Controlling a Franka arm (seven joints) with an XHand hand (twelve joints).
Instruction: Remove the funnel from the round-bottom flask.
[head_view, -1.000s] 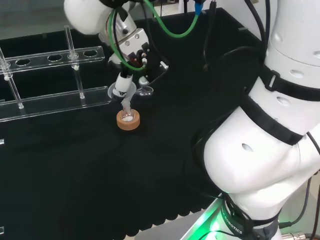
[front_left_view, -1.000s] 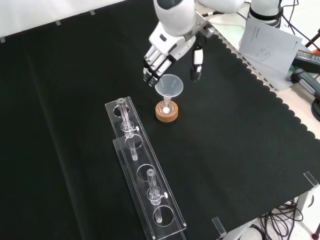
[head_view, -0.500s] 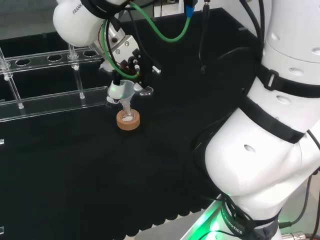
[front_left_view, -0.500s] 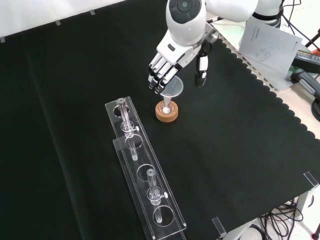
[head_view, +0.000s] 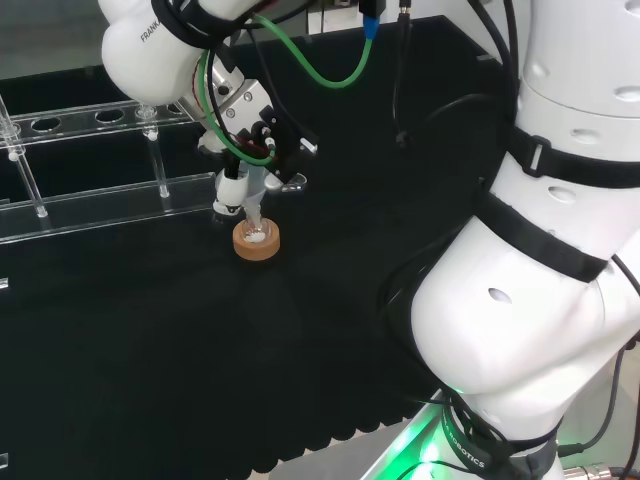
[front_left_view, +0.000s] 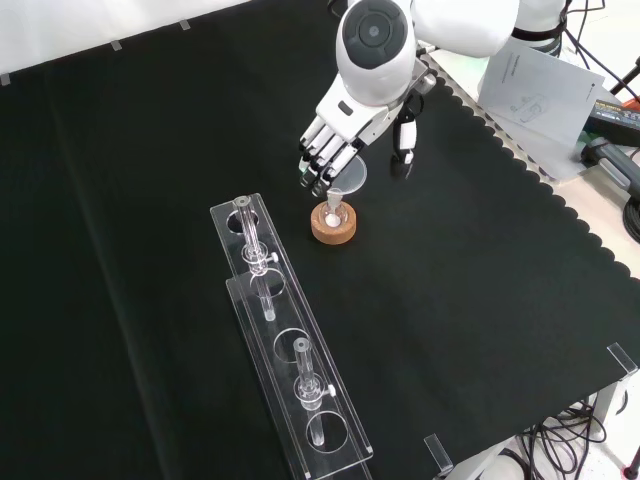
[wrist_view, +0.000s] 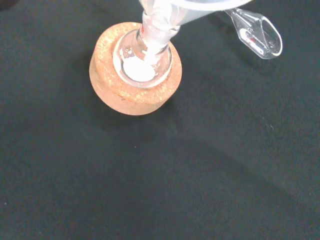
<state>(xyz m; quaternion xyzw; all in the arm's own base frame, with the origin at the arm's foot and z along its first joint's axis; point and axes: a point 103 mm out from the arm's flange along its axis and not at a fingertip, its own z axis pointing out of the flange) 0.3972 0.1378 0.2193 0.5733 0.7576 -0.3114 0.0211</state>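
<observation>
Black-cloth counter (front_left_view: 480, 300) with a clear rack (front_left_view: 285, 340) at front view's lower left and papers (front_left_view: 535, 75) past the cloth's far edge. Robot hand (front_left_view: 335, 140) hangs over the funnel (front_left_view: 345, 178), fingers (front_left_view: 318, 165) nearly straight and spread beside its rim, thumb (front_left_view: 403, 140) apart; not gripping. Funnel sits in the flask (wrist_view: 142, 62) on a cork ring (wrist_view: 132, 90).

A clear funnel (front_left_view: 345, 178) is being carried upright in the neck of a small round-bottom flask (wrist_view: 142, 60), which is being cradled in a cork ring (wrist_view: 134, 95).
</observation>
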